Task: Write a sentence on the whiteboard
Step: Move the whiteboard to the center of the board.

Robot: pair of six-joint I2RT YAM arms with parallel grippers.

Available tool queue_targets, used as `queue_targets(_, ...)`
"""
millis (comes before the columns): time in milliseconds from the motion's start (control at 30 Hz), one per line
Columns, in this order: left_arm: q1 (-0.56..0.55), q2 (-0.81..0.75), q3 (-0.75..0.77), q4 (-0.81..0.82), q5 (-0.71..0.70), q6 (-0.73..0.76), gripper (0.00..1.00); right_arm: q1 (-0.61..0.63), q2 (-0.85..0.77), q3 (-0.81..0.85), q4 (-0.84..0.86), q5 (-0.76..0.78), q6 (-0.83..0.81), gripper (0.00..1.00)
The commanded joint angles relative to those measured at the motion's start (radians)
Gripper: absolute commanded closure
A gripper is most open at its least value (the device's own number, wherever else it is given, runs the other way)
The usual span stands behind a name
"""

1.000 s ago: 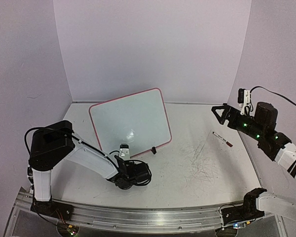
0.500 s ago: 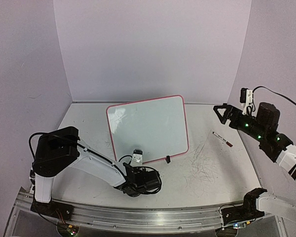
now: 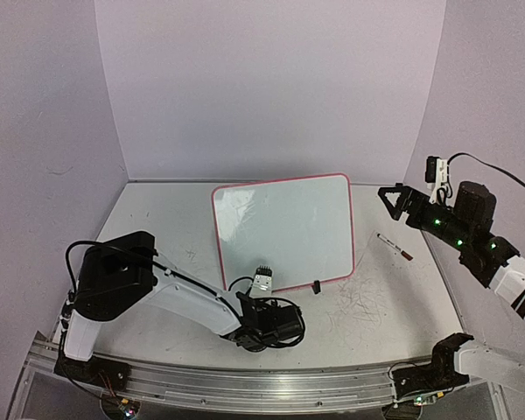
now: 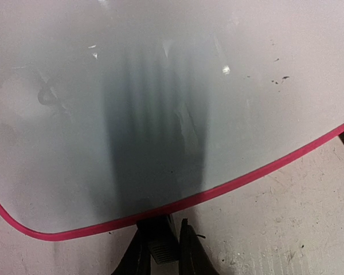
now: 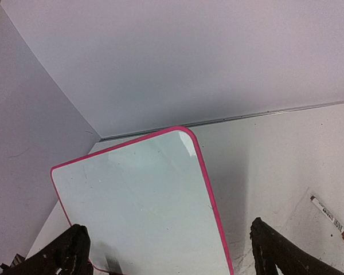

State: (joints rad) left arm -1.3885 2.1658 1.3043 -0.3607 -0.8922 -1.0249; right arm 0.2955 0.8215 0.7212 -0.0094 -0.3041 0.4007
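Pale lilac walls close in a white table, whose surface is scuffed with dark scribble marks on the right side.

The whiteboard stands near the middle of the table, on its long lower edge and leaning back, its face toward the arms. Its pink-red rim runs all the way round, and the face shows only faint smears and a patch of glare. In the left wrist view the board fills most of the picture, a soft striped shadow falling down its middle. The right wrist view takes in the board from its right side, with its upper right corner toward the back wall.

The left arm lies low across the front of the table, reaching right to the board's lower rim. The right arm hangs raised over the table's right edge, well apart from the board.

The left gripper points slantwise down at the lower rim, its jaws closed tight on a dark clip foot of the whiteboard; the left wrist view shows the fingers pinching it just below the red edge. The right gripper holds nothing and its jaws stand spread wide, one finger at each lower corner of its own view.

A marker with a white barrel and a dark red end lies flat on the table to the right of the board, below the right gripper, touching neither.

A second clip foot sits on the board's lower rim, well left of the lower right corner.
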Motion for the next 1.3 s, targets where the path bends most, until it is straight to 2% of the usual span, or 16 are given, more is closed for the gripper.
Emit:
queue_targets(0,-0.062,0.021,0.029,0.003,0.091,0.075,1.00,0.003,-0.003,-0.010,0.018,0.011,-0.008,0.02)
queue_targets(300,-0.101,0.052,0.082,-0.034,0.096,0.048,1.00,0.004,0.033,-0.001,0.011,0.015,-0.013,0.02)
queue_targets(600,-0.107,0.104,0.207,-0.225,0.057,-0.153,1.00,0.004,0.051,-0.005,0.011,0.027,-0.005,0.02)
queue_targets(900,-0.113,0.135,0.269,-0.282,0.061,-0.316,0.99,0.004,0.054,0.030,-0.038,0.115,-0.017,0.02)
queue_targets(1100,-0.127,0.164,0.332,-0.290,0.072,-0.301,0.89,0.004,0.066,0.058,-0.082,0.165,-0.048,0.02)
queue_targets(1267,-0.153,0.160,0.349,-0.291,0.053,-0.283,0.82,0.003,0.111,0.106,-0.144,0.299,-0.077,0.02)
